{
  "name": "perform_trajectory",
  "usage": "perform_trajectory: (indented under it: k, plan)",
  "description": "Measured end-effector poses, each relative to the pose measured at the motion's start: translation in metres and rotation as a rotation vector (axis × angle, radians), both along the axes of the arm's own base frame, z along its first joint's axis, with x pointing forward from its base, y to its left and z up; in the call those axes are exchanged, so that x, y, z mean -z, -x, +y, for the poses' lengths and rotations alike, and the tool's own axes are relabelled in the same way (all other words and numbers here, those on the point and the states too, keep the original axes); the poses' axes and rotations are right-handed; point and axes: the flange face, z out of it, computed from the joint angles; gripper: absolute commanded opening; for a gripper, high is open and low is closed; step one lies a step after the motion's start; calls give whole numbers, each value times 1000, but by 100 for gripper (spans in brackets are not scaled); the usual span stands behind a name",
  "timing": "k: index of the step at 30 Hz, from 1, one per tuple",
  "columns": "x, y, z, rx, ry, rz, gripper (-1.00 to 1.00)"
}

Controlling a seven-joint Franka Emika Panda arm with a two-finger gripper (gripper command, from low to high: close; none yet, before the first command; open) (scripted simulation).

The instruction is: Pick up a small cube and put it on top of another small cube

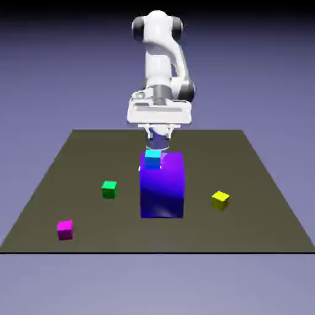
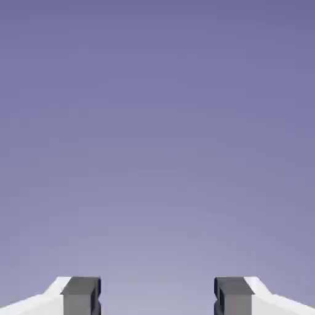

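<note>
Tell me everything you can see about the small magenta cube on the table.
The small magenta cube is a plain, evenly coloured block with a matte look and no markings. It sits flat and upright on the dark olive table, near the front corner on the exterior view's left. Nothing touches it but the table. It stands apart from the small green cube, which lies farther back and toward the middle. The gripper is open and nowhere near it; the hand view shows only backdrop.
</note>
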Motion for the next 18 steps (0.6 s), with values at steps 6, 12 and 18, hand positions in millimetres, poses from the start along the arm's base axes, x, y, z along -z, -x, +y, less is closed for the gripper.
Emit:
perform_trajectory:
  k: [6, 12, 18]
  plan:
    - [41, -44, -62, 10, 22, 175, 0]
    - [94, -73, -132, 8, 34, 345, 0]
    - [153, -85, -203, -14, 38, 503, 0]
